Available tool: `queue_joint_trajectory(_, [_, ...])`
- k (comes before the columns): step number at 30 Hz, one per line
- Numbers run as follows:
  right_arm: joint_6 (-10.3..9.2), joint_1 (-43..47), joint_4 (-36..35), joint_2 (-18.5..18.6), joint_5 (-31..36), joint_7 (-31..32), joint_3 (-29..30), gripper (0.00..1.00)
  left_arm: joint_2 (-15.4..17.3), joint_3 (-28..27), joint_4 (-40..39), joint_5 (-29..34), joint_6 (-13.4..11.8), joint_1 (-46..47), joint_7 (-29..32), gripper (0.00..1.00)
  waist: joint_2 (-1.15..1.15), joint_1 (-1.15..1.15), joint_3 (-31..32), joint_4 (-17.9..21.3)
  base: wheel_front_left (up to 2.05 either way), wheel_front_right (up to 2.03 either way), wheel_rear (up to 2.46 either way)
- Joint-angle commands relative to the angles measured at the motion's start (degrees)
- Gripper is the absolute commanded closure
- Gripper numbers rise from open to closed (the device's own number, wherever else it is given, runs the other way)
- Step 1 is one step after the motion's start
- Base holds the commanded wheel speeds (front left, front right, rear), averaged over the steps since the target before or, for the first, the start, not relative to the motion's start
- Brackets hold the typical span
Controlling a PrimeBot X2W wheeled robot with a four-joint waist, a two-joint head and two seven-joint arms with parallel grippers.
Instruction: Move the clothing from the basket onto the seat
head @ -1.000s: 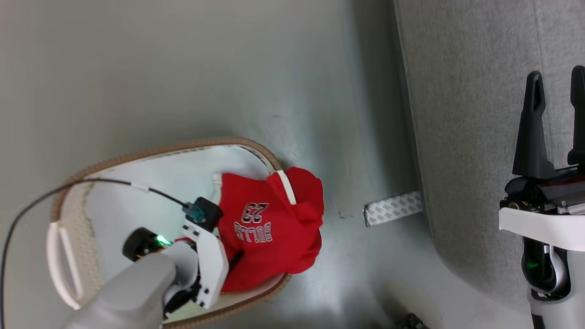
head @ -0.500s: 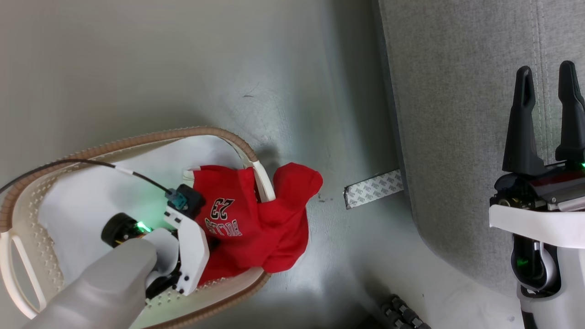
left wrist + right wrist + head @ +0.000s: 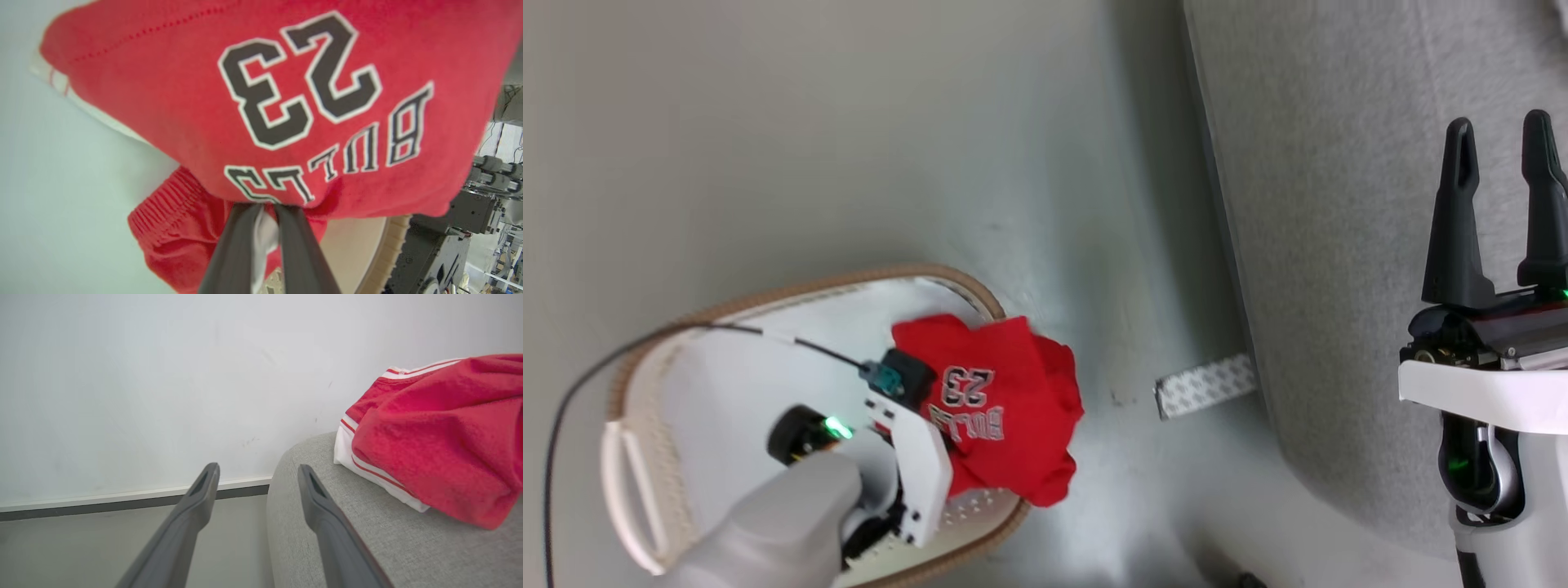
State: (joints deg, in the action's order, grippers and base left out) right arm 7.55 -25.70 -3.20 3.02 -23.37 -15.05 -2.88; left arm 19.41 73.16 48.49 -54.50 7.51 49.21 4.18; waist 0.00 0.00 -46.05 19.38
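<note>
On grey floor (image 3: pixel 849 122), basket (image 3: pixel 711 392) w/ red clothing (image 3: pixel 1013 441) nr seat (image 3: pixel 1339 204); white wall (image 3: pixel 122 375) behind.

red clothing (image 3: pixel 1005 408) (BULLS 23), over basket (image 3: pixel 792 287) rim; grey seat (image 3: pixel 1339 204) nearby

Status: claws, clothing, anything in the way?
Left claw shut on clothing, at basket rim. Right claw open by seat. Another red piece on seat. Tape strip on floor by seat.

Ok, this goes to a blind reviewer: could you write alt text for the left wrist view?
The left gripper has its jaws shut on the bottom edge of the red clothing, whose print reads "BULLS 23" upside down. The pale rim of the basket shows at the lower right.
</note>
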Motion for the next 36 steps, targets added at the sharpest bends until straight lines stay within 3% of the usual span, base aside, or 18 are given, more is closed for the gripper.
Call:
queue_joint_trajectory(1, [-0.13, 0.5, 0.5, 0.6, 0.6, -0.2, 0.3, 0.00, -0.6, 0.2, 0.2, -0.8, -0.1, -1.2, -1.0, 1.00, 0.00, 0.00, 4.1, -2.1, 0.00, 0.00, 0.00])
queue_joint_trajectory(10, [-0.13, 2.9, 2.4, 3.2, 1.3, -0.2, 0.1, 0.00, -3.5, 0.2, -0.4, -5.4, -0.1, -6.3, -8.2, 1.00, 0.00, 0.00, 17.4, -6.9, 0.00, 0.00, 0.00])
queue_joint_trajectory(23, [-0.13, 8.7, 5.6, 5.6, -0.5, -0.1, -2.1, 0.00, -3.5, -0.8, -7.0, -9.8, -0.1, -9.4, -18.3, 1.00, 0.00, 0.00, 32.7, -13.5, 0.00, 0.00, 0.00])
queue_joint_trajectory(30, [-0.13, 12.2, 6.6, 6.1, -1.7, 0.0, -3.0, 0.00, -2.5, -6.7, -14.8, -7.9, -0.6, -7.7, -19.4, 1.00, 0.00, 0.00, 39.3, -17.8, 0.00, 0.00, 0.00])
queue_joint_trajectory(36, [-0.13, 14.4, 7.0, 5.6, -2.4, 0.2, -4.1, 0.00, 0.2, -13.7, -24.5, -7.1, -3.1, -7.7, -19.3, 1.00, 0.00, 0.00, 42.5, -19.7, 0.00, 0.00, 0.00])
